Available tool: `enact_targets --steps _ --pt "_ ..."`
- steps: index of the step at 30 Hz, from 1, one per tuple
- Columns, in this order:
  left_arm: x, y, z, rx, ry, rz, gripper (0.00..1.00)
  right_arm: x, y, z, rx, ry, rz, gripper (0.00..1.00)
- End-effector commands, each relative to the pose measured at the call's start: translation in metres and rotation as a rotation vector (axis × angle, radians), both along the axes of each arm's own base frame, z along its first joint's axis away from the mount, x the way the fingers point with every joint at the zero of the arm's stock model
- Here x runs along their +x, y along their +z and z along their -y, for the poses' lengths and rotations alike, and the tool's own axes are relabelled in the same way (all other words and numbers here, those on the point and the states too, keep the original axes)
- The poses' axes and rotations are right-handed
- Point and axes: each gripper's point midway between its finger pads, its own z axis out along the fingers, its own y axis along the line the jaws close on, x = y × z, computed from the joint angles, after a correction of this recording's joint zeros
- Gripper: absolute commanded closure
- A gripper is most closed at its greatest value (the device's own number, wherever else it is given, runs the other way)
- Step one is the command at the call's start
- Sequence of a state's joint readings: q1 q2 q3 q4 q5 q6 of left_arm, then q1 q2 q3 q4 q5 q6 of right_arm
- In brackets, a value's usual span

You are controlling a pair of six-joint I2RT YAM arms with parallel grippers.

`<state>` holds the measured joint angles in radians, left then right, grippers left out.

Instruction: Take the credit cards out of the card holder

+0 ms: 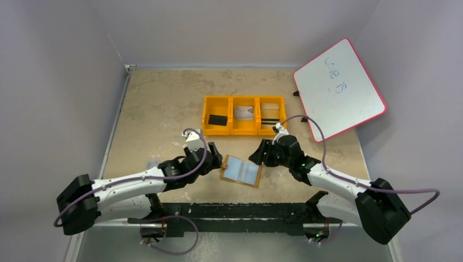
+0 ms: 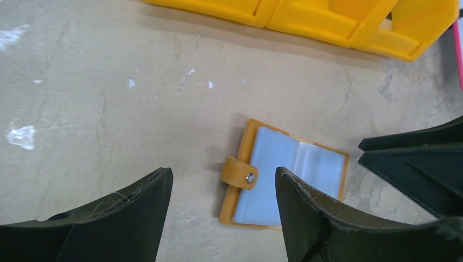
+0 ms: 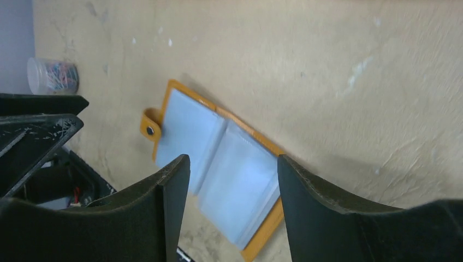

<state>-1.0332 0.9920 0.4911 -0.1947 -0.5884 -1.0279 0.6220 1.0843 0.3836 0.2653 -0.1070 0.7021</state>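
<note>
Card holder lying open and flat on the bench, pale blue pockets up, left hand just left of it, right hand just right – both with jaws apart, gripping nothing – credit cards in the orange tray farther back

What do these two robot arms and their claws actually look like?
The left arm and right arm are white tubes with black joints and bulky black shoulders. A mauve cable loops along each. Both end in two black, wedge-shaped fingers, scuffed pale at the edges.
</note>
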Motion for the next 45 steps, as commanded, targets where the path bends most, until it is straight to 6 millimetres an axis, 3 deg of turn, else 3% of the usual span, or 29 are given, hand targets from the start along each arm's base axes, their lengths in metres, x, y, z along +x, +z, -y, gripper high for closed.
enact_targets --steps 1,10,18,22,25,31,40,45 --pt "0.011 0.022 0.044 -0.072 -0.082 0.001 0.32 -0.02 0.007 -0.021 0.16 0.029 -0.142 0.38" --pt "0.009 -0.014 0.069 -0.084 -0.142 -0.092 0.32 -0.035 -0.004 -0.012 0.139 0.032 -0.184 0.43" --pt "0.015 -0.028 0.068 0.001 -0.128 -0.114 0.32 -0.042 -0.024 -0.015 0.091 0.073 -0.258 0.43" --pt "0.015 -0.036 0.067 0.039 -0.139 -0.125 0.32 -0.035 -0.028 -0.017 0.075 0.068 -0.245 0.47" --pt "0.012 -0.045 0.07 0.053 -0.164 -0.143 0.39 -0.033 -0.031 -0.016 0.06 0.056 -0.245 0.47" --pt "0.003 -0.056 0.078 0.057 -0.221 -0.178 0.62 -0.033 -0.032 -0.024 0.066 0.105 -0.261 0.48" --pt "-0.003 -0.056 0.073 0.006 -0.205 -0.177 0.71 -0.016 -0.016 -0.021 0.005 0.077 -0.206 0.53" --pt "-0.001 -0.053 0.075 -0.003 -0.204 -0.171 0.72 -0.018 -0.006 -0.028 0.022 0.137 -0.192 0.53"
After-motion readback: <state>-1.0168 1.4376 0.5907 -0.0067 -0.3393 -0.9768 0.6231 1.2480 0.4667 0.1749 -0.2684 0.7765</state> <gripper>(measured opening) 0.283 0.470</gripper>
